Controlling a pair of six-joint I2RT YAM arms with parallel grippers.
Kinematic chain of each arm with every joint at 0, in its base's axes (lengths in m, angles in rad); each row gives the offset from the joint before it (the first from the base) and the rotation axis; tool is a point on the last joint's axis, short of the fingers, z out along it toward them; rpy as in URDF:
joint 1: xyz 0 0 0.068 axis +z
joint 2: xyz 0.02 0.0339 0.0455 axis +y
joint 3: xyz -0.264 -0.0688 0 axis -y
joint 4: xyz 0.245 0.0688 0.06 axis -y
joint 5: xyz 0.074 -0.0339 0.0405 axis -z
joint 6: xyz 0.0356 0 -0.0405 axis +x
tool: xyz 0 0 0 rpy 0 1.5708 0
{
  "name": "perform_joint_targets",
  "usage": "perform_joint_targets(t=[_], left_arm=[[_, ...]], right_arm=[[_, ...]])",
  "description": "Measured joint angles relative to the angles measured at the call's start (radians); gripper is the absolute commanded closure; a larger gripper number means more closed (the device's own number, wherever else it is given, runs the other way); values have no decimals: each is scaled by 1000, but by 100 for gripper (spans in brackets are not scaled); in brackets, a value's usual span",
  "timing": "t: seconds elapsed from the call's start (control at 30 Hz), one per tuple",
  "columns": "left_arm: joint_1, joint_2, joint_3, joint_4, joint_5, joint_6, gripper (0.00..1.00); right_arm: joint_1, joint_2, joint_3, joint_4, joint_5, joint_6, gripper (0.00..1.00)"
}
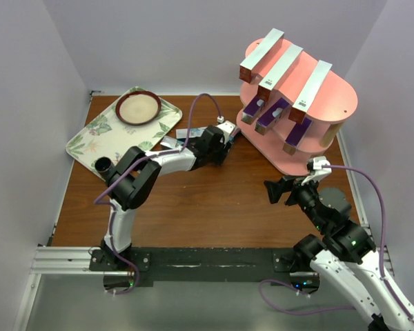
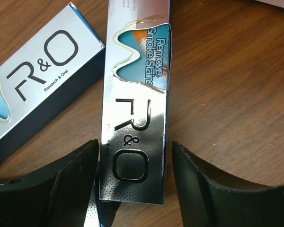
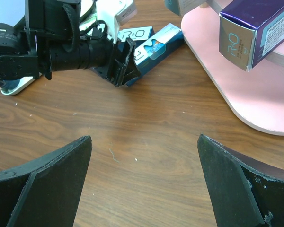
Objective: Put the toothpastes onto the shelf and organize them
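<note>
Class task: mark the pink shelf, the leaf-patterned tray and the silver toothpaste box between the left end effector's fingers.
pink shelf [image 1: 336,102]: top external view, bare right end of top board.
leaf-patterned tray [image 1: 98,135]: top external view, bare printed floor.
silver toothpaste box [image 2: 135,137]: left wrist view, R&O lettering.

The tabletop [image 1: 214,207] was brown wood with a plain running grain, evenly lit and without hard shadows. Pale, unmarked panels closed it in on three sides: a back wall [image 1: 193,41], a left wall [image 1: 21,138] and a right wall [image 1: 400,69], all whitish with a faint lilac cast. Along the near edge ran an aluminium rail [image 1: 62,258] with a black plate [image 1: 214,258] laid across it. Below that lay a dull grey surface [image 1: 193,303], slightly blurred.
</note>
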Motion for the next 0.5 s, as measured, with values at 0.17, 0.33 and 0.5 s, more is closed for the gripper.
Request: perform_joint_targets(t=[0.17,0.33,0.5], left_arm=[[0,0,-27,39,-6,0,39],[-1,-7,-77,57,-14,-6,38],[-3,-66,-159,58,-21,-26,40]], right_arm=[[0,0,-2,1,0,0,2],[0,0,-3,3,0,0,2],[0,0,-5,7,0,0,2]])
